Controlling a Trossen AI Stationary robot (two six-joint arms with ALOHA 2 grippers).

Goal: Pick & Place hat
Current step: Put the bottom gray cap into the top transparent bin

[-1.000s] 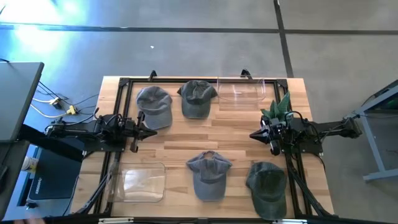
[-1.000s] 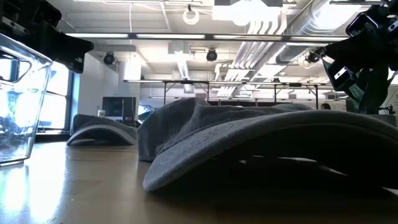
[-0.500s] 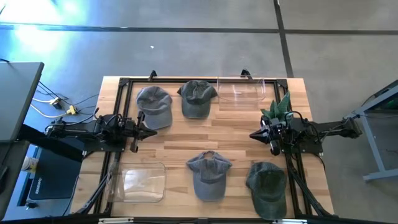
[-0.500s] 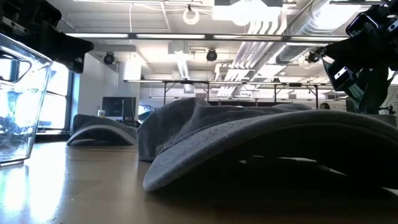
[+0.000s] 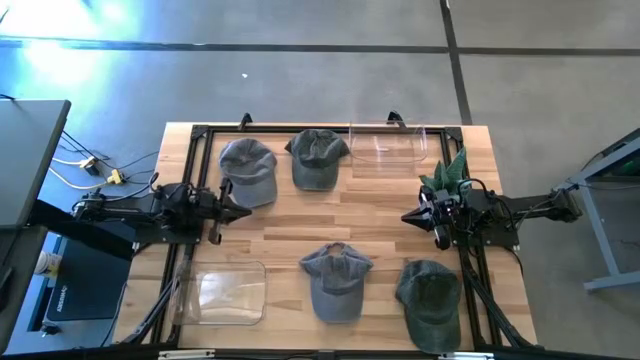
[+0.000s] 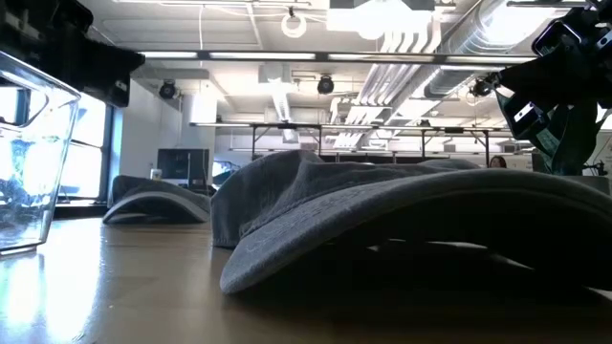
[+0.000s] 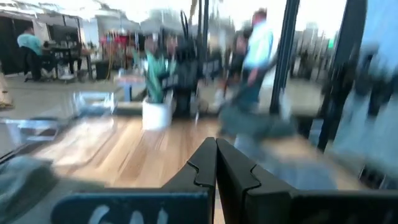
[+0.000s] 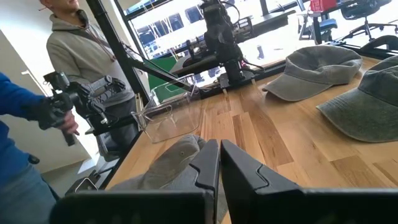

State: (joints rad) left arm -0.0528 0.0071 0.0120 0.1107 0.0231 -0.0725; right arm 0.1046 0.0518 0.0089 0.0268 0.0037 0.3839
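- Left pincer (image 5: 243,212) closed, empty, hovering near the table's left edge, tip just beside the brim of the grey hat (image 5: 248,170).
- Right pincer (image 5: 409,217) closed, empty, near the right edge, pointing toward the table's middle.
- Four hats on the table (image 5: 385,215): the grey hat at the far edge, left of centre; a dark grey hat (image 5: 318,157) just beside it, far edge centre.
- Blue-grey hat (image 5: 336,280) at the near edge, centre; green hat (image 5: 430,301) toward the near right corner.
- Clear bin (image 5: 388,148) near the far right corner, touching or nearly touching the dark grey hat; cannot tell which.
- Second clear bin (image 5: 222,293) at the near left corner.
- Green plant-like item (image 5: 447,172) at the right edge, just behind the right arm's wrist.
- Right wrist view: two people (image 8: 74,50) stand beyond the table, one holding a dark device.
- Left wrist view is motion-blurred.
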